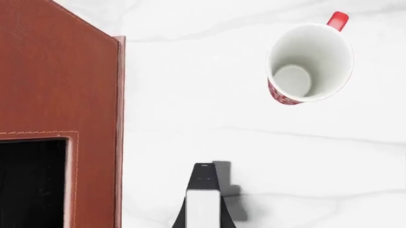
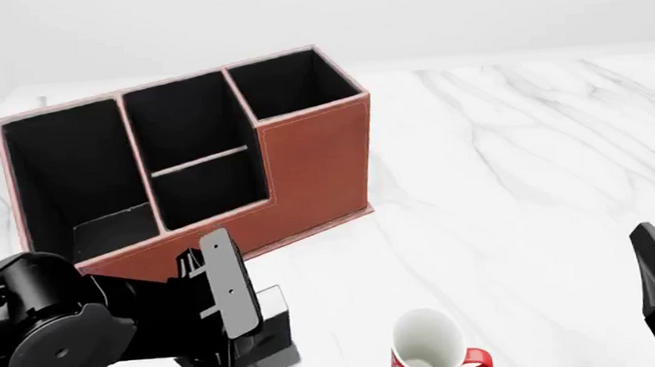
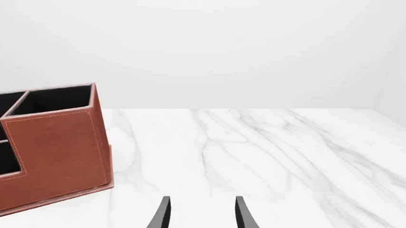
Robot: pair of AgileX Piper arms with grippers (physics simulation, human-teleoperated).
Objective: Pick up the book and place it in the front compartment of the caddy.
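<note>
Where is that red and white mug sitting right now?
In the front view the mug stands upright on the white marble table, near the bottom edge, right of the left claw and nearer the camera than the red-brown caddy.

You are looking at a big white table that looks like marble. Thin gray lines run across its top like little veins. The top is smooth and a bit shiny. Behind the far edge of the table you see a plain pale gray wall with nothing on it. The light is soft and even everywhere. Shadows on the table are faint and small.
</note>
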